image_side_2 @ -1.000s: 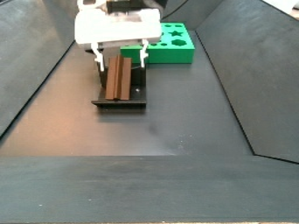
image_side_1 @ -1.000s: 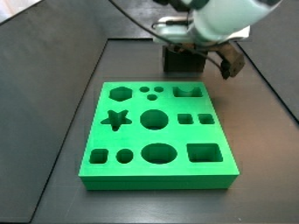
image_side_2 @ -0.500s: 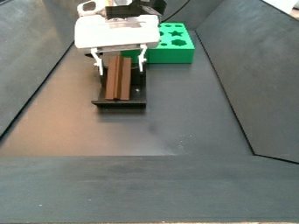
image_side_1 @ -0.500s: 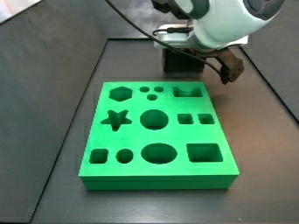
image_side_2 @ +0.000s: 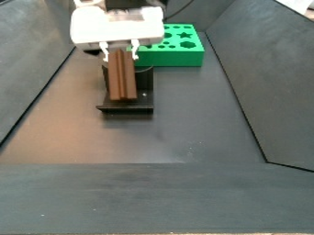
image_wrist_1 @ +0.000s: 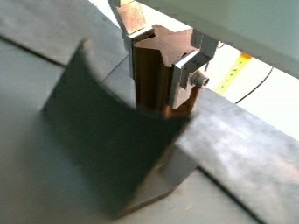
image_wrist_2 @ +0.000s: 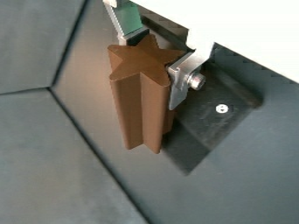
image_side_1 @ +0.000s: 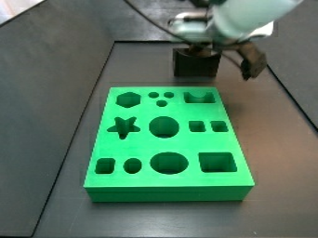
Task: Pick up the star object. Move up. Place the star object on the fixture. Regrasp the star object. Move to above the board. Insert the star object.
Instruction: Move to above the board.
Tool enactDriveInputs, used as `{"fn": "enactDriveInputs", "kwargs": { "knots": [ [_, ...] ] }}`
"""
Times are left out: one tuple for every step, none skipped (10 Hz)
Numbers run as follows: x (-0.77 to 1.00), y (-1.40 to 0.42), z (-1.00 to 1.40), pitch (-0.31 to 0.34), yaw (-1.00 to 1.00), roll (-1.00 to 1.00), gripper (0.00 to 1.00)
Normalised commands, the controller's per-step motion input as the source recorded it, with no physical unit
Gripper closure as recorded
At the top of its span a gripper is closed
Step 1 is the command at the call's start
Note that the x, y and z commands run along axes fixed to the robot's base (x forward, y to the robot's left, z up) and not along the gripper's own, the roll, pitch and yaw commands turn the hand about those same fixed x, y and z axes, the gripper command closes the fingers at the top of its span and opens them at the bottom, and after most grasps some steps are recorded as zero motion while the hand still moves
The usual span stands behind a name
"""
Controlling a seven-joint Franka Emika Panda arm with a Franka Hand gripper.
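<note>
The star object [image_wrist_2: 138,105] is a long brown bar with a star-shaped cross-section. My gripper [image_wrist_2: 149,58] is shut on it; silver fingers [image_wrist_2: 187,75] clamp its sides in both wrist views [image_wrist_1: 158,61]. In a side view the gripper [image_side_2: 120,61] holds the star object [image_side_2: 120,81] over the dark fixture [image_side_2: 127,105]; whether its lower end touches I cannot tell. In a side view the star object [image_side_1: 252,63] shows beside the fixture [image_side_1: 195,63]. The green board [image_side_1: 168,139] lies nearer, with a star-shaped hole [image_side_1: 122,127] at its left.
The board has several other holes: a hexagon, circles, squares. Dark sloping walls [image_side_2: 37,83] close in the floor on both sides. The board also shows behind the fixture in a side view [image_side_2: 182,46].
The gripper's fingers have closed from either side of the star object onto it. The gripper and the piece have shifted slightly upward.
</note>
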Motion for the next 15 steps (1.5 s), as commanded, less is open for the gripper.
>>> {"fn": "enactDriveInputs", "kwargs": {
  "knots": [
    [0.26,0.09,1.0,0.11,0.03,-0.04,1.0],
    [0.25,0.08,1.0,0.131,0.05,-0.04,1.0],
    [0.24,0.08,1.0,0.136,0.07,-0.04,1.0],
    [0.23,0.07,1.0,0.132,0.09,-0.04,1.0],
    [0.22,0.06,1.0,0.127,0.1,-0.04,1.0],
    [0.2,0.05,1.0,0.117,0.11,-0.04,1.0],
    [0.19,0.05,1.0,0.107,0.11,-0.04,1.0],
    [0.18,0.04,1.0,0.096,0.12,-0.04,1.0],
    [0.17,0.03,1.0,0.081,0.12,-0.04,1.0],
    [0.15,0.02,1.0,0.074,0.11,-0.04,1.0],
    [0.11,0.01,0.83,0.071,0.1,-0.04,1.0],
    [0.06,0.0,0.6,0.06,0.1,-0.04,1.0],
    [0.05,0.0,0.48,0.054,0.09,-0.05,1.0],
    [0.03,0.0,0.26,0.047,0.08,-0.05,1.0],
    [-0.75,-1.0,0.29,-0.084,-0.11,-1.0,1.0]
  ]
}}
